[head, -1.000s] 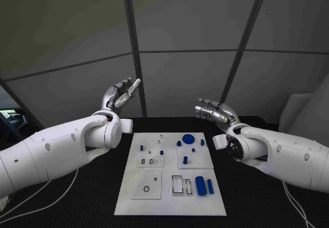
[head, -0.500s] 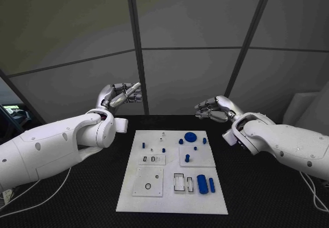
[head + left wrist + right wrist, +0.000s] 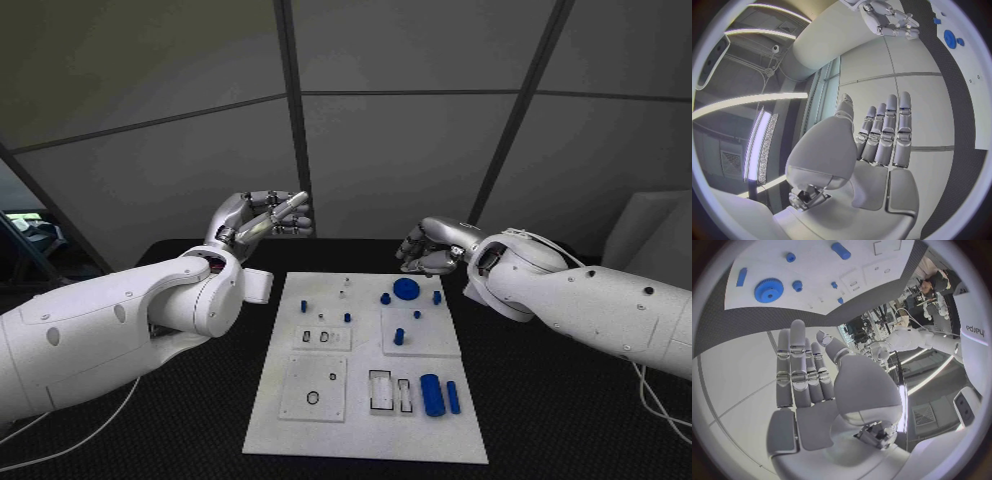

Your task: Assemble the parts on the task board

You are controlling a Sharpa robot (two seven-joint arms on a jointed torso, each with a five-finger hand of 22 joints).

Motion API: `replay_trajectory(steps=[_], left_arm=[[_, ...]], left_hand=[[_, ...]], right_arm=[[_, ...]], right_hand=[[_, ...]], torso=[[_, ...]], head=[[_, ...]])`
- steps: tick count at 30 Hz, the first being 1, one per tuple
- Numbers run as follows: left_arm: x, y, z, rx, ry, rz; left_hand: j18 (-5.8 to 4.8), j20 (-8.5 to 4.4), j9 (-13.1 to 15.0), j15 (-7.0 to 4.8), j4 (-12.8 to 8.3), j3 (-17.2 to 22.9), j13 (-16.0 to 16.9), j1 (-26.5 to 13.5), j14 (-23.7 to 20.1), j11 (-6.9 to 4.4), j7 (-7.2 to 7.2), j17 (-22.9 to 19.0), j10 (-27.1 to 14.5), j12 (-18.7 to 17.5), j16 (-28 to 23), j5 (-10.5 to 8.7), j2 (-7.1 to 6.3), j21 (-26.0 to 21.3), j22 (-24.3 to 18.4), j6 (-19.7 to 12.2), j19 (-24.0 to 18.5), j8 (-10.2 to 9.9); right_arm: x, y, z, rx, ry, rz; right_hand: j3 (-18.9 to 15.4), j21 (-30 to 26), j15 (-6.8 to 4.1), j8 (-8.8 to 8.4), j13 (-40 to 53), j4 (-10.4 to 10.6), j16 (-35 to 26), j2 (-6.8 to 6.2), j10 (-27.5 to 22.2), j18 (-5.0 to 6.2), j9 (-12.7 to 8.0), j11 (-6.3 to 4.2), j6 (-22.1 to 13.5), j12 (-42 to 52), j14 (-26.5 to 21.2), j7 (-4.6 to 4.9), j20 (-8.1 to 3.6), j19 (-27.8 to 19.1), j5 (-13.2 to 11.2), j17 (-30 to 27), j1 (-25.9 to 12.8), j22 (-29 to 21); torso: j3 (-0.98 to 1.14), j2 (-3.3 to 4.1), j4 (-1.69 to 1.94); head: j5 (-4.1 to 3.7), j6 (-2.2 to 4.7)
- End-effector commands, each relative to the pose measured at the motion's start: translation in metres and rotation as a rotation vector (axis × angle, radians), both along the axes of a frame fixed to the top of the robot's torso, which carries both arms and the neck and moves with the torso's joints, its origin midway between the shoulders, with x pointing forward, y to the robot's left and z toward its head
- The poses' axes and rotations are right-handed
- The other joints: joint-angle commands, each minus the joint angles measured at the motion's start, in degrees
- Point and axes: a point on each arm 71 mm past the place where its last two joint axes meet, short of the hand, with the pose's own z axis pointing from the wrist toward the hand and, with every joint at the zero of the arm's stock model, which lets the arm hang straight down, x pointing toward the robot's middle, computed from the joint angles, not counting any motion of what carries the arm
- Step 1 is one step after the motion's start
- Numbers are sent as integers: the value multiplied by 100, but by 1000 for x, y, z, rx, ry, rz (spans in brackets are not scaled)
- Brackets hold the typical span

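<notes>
The white task board (image 3: 361, 425) lies in the middle of the black table. On it are a blue gear (image 3: 407, 290), an upright blue peg (image 3: 398, 337), a thick blue cylinder (image 3: 431, 394) and several small blue pieces. My left hand (image 3: 260, 220) hovers behind the board's far left corner; its fingers (image 3: 886, 135) are stretched out and hold nothing. My right hand (image 3: 433, 246) hangs just beyond the board's far edge, near the gear, its fingers (image 3: 801, 365) also straight and holding nothing. The right wrist view looks onto the board (image 3: 817, 275) and the gear (image 3: 769, 289).
Black table surface (image 3: 577, 400) surrounds the board on all sides. Grey wall panels stand close behind the table's far edge. White inset plates with slots and holes (image 3: 313, 386) sit in the board's near half.
Both hands have come lower and nearer the board's far edge. The left hand's fingers have tipped from upright toward the right. The right hand has turned inward.
</notes>
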Motion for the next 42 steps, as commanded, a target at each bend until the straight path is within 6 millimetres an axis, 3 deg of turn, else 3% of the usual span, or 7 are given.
replay_trajectory(steps=[1,10,17,22,42], left_arm=[[-6,-5,3,1,-5,-39],[-16,-7,6,-5,-4,-58],[-20,-10,8,-10,-9,-67],[-21,-11,9,-11,-10,-69],[-19,-7,10,-6,-12,-56]], left_hand=[[11,7,-17,-3,-18,-45,-14,39,-53,27,12,12,9,-57,-43,-4,10,-2,-13,20,19,-52],[7,22,-41,17,-34,-82,-30,30,-101,45,29,26,-6,-126,-116,-4,19,-33,-38,6,-15,-106],[7,31,-56,30,-40,-101,-37,19,-110,65,58,37,-26,-168,-147,-4,26,-47,-50,-13,-26,-142],[6,34,-59,33,-43,-104,-39,19,-114,69,61,39,-32,-179,-156,-4,29,-50,-53,-17,-29,-150],[6,45,-75,47,-50,-114,-46,14,-129,86,79,49,-68,-231,-196,-4,54,-65,-67,-40,-39,-190]], right_arm=[[4,2,-4,-187,-26,-28],[7,18,-7,-241,-27,-17],[9,32,-10,-272,-22,3],[8,37,-11,-297,-16,13],[6,42,-23,-360,30,40]], right_hand=[[237,505,-47,-165,21,87,626,-216,83,71,-7,-52,55,-140,339,-64,-86,150,-197,524,-219,292],[414,803,-31,-208,18,194,1581,-378,-136,71,-8,-28,-172,-139,275,-85,-82,227,-302,1145,-247,455],[458,1225,-43,-207,17,328,3050,-478,-223,11,-3,-43,-351,-135,322,-119,-92,500,-296,2568,-259,945],[490,1444,-46,-205,18,372,3668,-492,-265,-31,1,-39,-364,-132,327,-143,-92,668,-288,3172,-208,1233],[565,1688,-45,-180,17,438,4141,-479,-284,-82,16,-35,-281,-131,292,-127,-83,852,-279,3600,-170,1571]], torso=[[-19,198,56],[-36,355,108],[-46,436,119],[-55,464,119],[-51,462,114]], head=[[-52,17],[-148,20],[-162,27],[-160,18],[-100,-83]])
